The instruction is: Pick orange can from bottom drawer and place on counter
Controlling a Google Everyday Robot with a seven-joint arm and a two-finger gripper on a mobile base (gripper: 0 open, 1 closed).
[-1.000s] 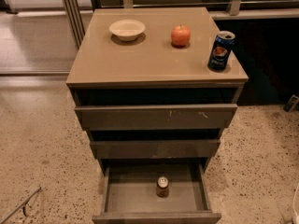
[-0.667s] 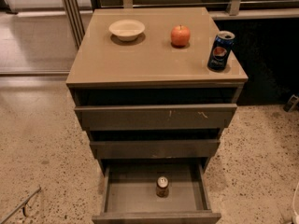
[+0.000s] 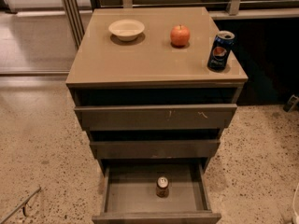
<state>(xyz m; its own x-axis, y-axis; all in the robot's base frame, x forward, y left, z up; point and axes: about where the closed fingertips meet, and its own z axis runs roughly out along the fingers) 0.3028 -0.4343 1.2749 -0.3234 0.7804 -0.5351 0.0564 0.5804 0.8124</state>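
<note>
The orange can (image 3: 162,186) stands upright in the middle of the open bottom drawer (image 3: 117,195), its silvery top facing up. The drawer is pulled out toward me, below the two upper drawers (image 3: 154,118). The counter (image 3: 140,55) is the glossy tan top of the cabinet. My gripper is not in view. Only a sliver of something white (image 3: 296,204) shows at the lower right edge, and I cannot tell what it is.
On the counter stand a white bowl (image 3: 126,29) at the back left, a red apple (image 3: 180,35) at the back middle and a dark-blue Pepsi can (image 3: 220,50) near the right edge. A thin metal rod (image 3: 21,205) lies on the speckled floor at lower left.
</note>
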